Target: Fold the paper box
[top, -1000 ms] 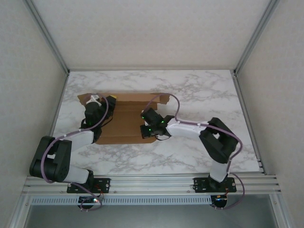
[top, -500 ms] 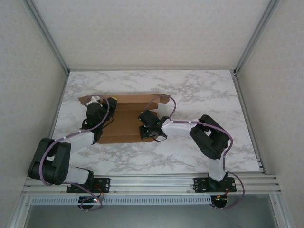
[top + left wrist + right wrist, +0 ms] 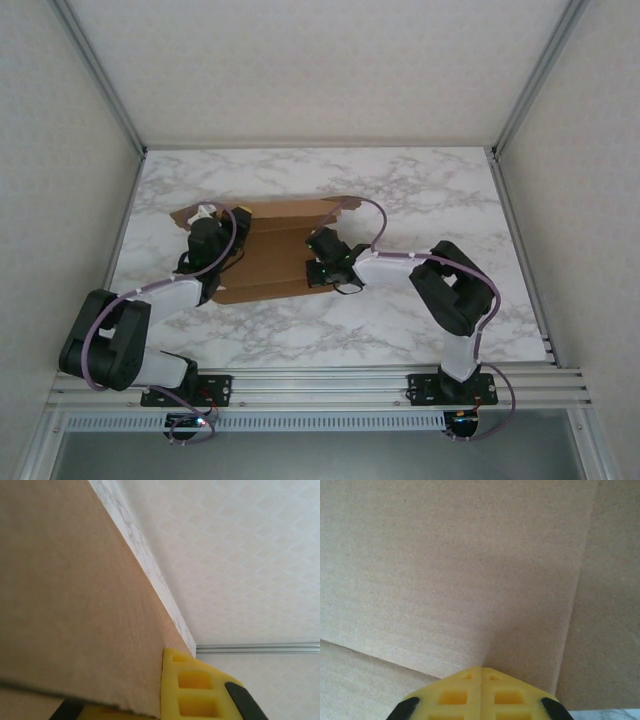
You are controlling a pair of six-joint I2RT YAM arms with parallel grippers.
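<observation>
The paper box [image 3: 272, 250] is a plain brown cardboard sheet with creases, lying on the left half of the marble table [image 3: 440, 200]. My left gripper [image 3: 232, 216] is at the sheet's back left part. In the left wrist view it [image 3: 152, 700] is shut on a cardboard flap [image 3: 75, 580], whose edge runs between the yellow fingers [image 3: 195, 690]. My right gripper [image 3: 320, 250] rests on the sheet's right part. In the right wrist view it [image 3: 481, 672] is shut with nothing between its pads, tips against a creased panel [image 3: 470, 555].
Aluminium frame rails [image 3: 110, 90] and pale walls enclose the table on the left, back and right. Bare marble lies to the right of the sheet and in front of it [image 3: 330, 330]. The arm bases are bolted to the near rail [image 3: 320, 385].
The right gripper has slid a little right and back across the sheet. The left gripper has shifted slightly, and the sheet's back edge now sits skewed, its left corner lower.
</observation>
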